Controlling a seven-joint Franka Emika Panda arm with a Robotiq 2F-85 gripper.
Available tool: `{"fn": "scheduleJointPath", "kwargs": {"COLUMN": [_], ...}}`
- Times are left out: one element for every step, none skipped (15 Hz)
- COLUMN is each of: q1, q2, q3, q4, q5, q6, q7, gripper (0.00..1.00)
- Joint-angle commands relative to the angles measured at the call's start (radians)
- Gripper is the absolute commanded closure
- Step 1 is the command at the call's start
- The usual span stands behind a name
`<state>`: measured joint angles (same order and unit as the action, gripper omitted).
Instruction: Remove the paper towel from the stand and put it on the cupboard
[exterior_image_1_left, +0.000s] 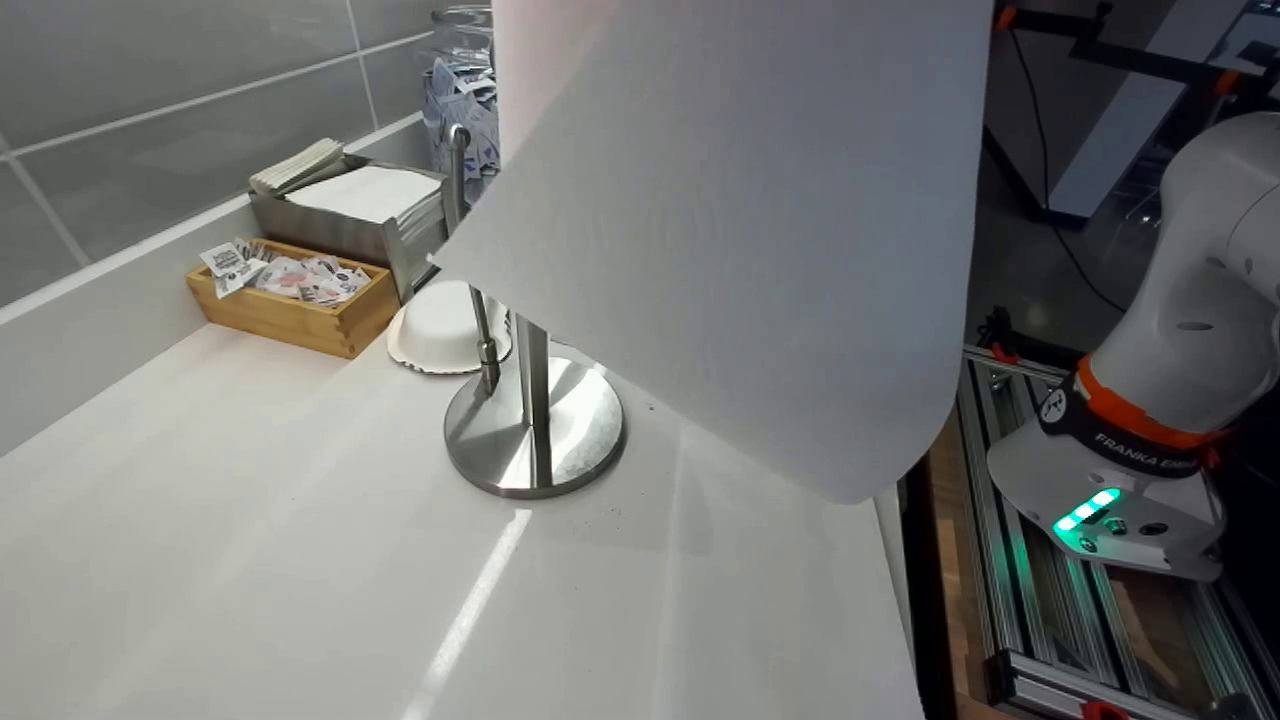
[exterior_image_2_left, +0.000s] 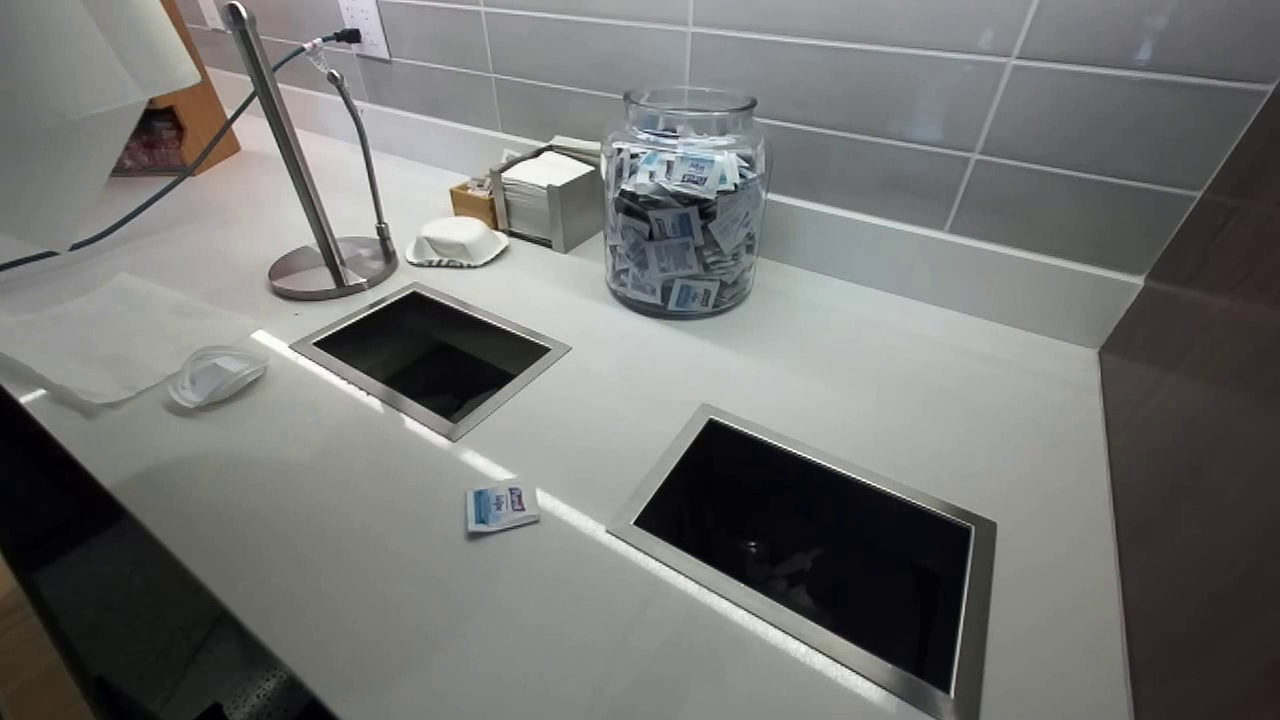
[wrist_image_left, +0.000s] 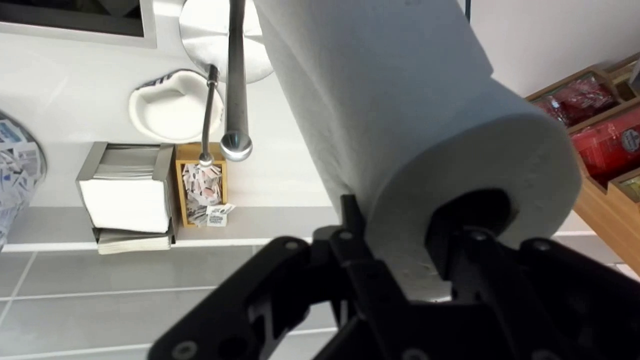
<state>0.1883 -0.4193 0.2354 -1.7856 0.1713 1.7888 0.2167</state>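
Paper towel (wrist_image_left: 415, 125): one; large white roll, hollow core, loose sheet trailing; off the stand (exterior_image_2_left: 330, 272), held above the tabletop (exterior_image_2_left: 400, 580). In the wrist view, at 3 o'clock from the rod's knob, tilted, core end toward 5 o'clock.

End effector (wrist_image_left: 397, 220): one; black; grasping the roll by its end wall, one finger inside the core, one along the outer side.

Stand: one; silver metal; upright on the tabletop.

From the stand, in an exterior view: upturned white bowl (exterior_image_2_left: 457, 243), just beside, 3 o'clock; metal-framed cut-out (exterior_image_2_left: 425, 360), between 4 and 5 o'clock.

From that cut-out: larger cut-out (exterior_image_2_left: 830, 550), 4 o'clock; blue-and-white sachet (exterior_image_2_left: 502, 507), 5 o'clock.

From the bowl: napkin holder (exterior_image_2_left: 575, 212), 2 o'clock; beyond it, glass jar (exterior_image_2_left: 685, 215), filled with sachets.

Wooden box (exterior_image_1_left: 275, 320): sachets inside; just beside the holder.
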Motion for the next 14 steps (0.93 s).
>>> {"fn": "scheduleJointPath", "kwargs": {"q1": [0.005, 0.004, 0.003, 0.003, 0.003, 0.006, 0.009, 0.011, 0.015, 0.017, 0.019, 0.022, 0.030, 0.035], "q2": [-0.041, -0.043, -0.044, -0.044, -0.041, -0.039, -0.035, -0.029, -0.024, -0.020, -0.016, -0.010, -0.001, 0.008], "q3": [-0.007, -0.005, 0.000, 0.003, 0.004, 0.005, 0.005, 0.006, 0.007, 0.008, 0.009, 0.008, 0.004, 0.002], "q4": [-0.102, -0.120, -0.138, -0.157, -0.170, -0.187, -0.202, -0.212, -0.224, -0.235, -0.247, -0.256, -0.266, -0.276], "q5": [0.042, 0.039, 0.030, 0.024, 0.021, 0.025, 0.026, 0.028, 0.028, 0.027, 0.025, 0.028, 0.040, 0.046], "q6": [0.026, 0.032, 0.037, 0.045, 0.050, 0.065, 0.078, 0.089, 0.101, 0.113, 0.128, 0.141, 0.158, 0.171], "q7": [-0.004, -0.006, -0.005, -0.007, -0.010, -0.017, -0.023, -0.028, -0.034, -0.039, -0.048, -0.056, -0.075, -0.090], "gripper": [0.89, 0.89, 0.89, 0.89, 0.89, 0.89, 0.89, 0.89, 0.89, 0.89, 0.89, 0.89, 0.89, 0.89]}}
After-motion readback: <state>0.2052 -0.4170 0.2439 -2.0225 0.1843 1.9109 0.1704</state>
